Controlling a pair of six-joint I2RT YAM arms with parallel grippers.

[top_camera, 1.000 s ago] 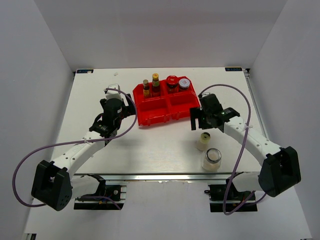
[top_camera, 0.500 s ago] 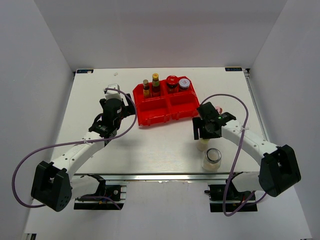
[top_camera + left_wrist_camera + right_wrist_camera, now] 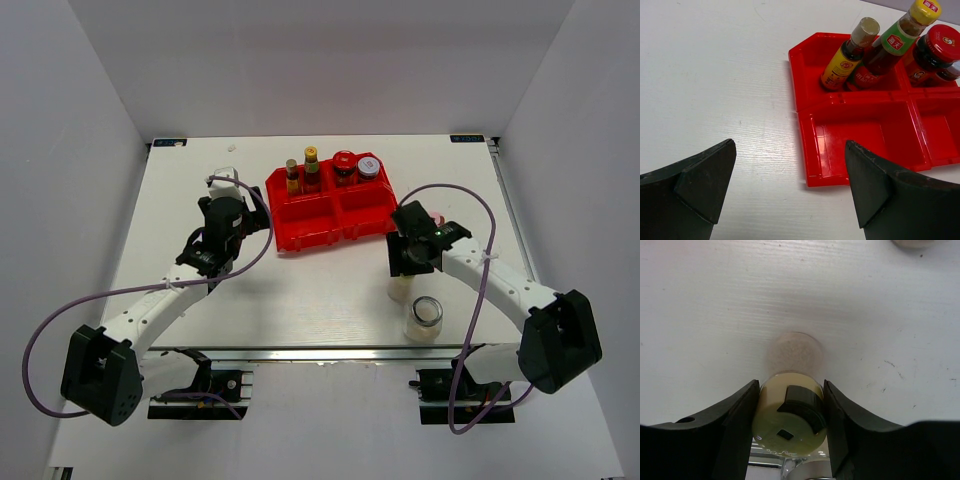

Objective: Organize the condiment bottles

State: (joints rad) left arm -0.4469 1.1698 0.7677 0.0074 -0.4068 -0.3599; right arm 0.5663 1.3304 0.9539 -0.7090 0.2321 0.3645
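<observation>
My right gripper [image 3: 791, 407] is shut on the cream cap of a pale shaker [image 3: 790, 415] that stands upright on the table; from above, the gripper [image 3: 405, 268] covers most of the shaker [image 3: 401, 291]. A glass jar [image 3: 424, 317] stands just in front of it. In the red tray's [image 3: 318, 238] back compartments stand two slim yellow-capped bottles [image 3: 292, 176] [image 3: 311, 167], a red-lidded jar [image 3: 344, 166] and a silver-lidded jar [image 3: 368, 168]. My left gripper [image 3: 212, 258] hangs open left of the tray, with nothing between its fingers [image 3: 705, 175].
A pink-capped item [image 3: 437, 217] lies behind my right wrist, near the tray's right side. The tray's front compartments [image 3: 860, 135] hold nothing. Purple cables loop off both arms. White walls close in the table on three sides.
My right gripper moved toward the near edge, came down over the cream-capped shaker and shut on its cap. The left arm stayed where it was.
</observation>
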